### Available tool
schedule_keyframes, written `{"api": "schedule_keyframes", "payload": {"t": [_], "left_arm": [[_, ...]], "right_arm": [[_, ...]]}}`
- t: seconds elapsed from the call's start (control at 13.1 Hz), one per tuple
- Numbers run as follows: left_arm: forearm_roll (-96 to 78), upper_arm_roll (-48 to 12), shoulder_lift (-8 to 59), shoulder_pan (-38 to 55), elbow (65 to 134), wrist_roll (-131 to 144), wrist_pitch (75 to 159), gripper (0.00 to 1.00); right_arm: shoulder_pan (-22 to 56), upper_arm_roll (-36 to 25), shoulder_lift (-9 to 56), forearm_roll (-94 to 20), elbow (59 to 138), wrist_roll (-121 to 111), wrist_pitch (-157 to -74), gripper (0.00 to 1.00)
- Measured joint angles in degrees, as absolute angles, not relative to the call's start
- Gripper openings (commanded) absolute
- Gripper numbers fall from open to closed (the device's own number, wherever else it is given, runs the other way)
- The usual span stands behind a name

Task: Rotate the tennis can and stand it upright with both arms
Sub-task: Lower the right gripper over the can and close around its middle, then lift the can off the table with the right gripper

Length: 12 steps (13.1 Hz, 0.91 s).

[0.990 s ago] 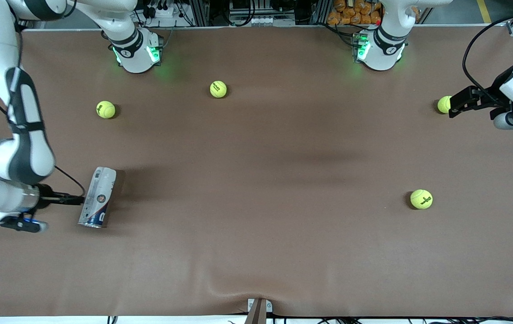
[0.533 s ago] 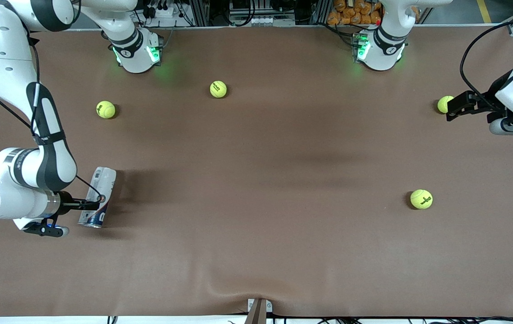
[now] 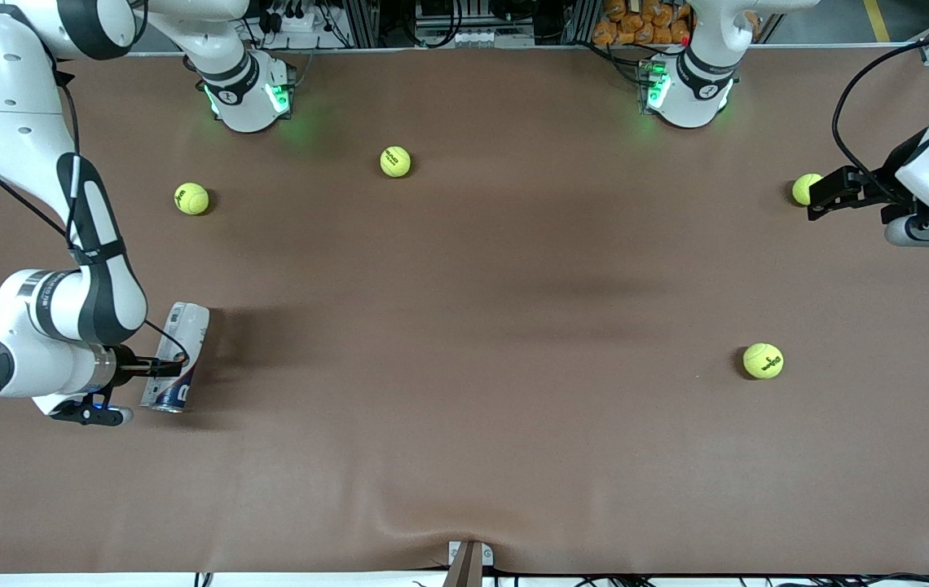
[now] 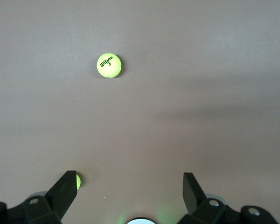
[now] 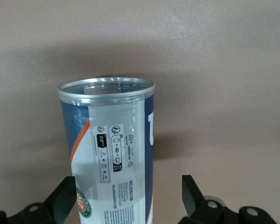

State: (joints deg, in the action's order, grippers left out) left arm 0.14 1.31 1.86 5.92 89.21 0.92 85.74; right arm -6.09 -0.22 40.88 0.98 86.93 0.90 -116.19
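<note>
The tennis can [image 3: 188,324] lies on its side on the brown table near the right arm's end, its silvery open rim toward the front camera. My right gripper [image 3: 166,368] is open and low at the can's middle. In the right wrist view the can [image 5: 109,154] lies between the two open fingers [image 5: 65,196] of that gripper [image 5: 128,186], closer to one finger, with a gap to the other. My left gripper [image 3: 813,196] is open and empty, high over the table at the left arm's end beside a tennis ball [image 3: 803,188]. It holds nothing in the left wrist view [image 4: 129,180].
Other tennis balls lie near the right arm's base [image 3: 191,198], between the two bases [image 3: 395,161], and nearer the front camera toward the left arm's end [image 3: 763,360]. The left wrist view shows one ball [image 4: 109,65] ahead and another [image 4: 77,181] beside a fingertip.
My right arm has lowered its open gripper toward the can's middle. The left gripper has shifted slightly. The can has not moved.
</note>
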Motion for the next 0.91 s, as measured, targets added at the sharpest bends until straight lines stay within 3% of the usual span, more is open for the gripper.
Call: {"api": "schedule_keyframes", "payload": {"t": [0.91], "left_arm": [[0.1, 1.3, 1.8, 5.8, 90.1, 0.9, 85.7, 1.0]], "right_arm": [[-4.3, -0.3, 41.9, 1.0, 88.2, 2.6, -115.7, 1.0]]}}
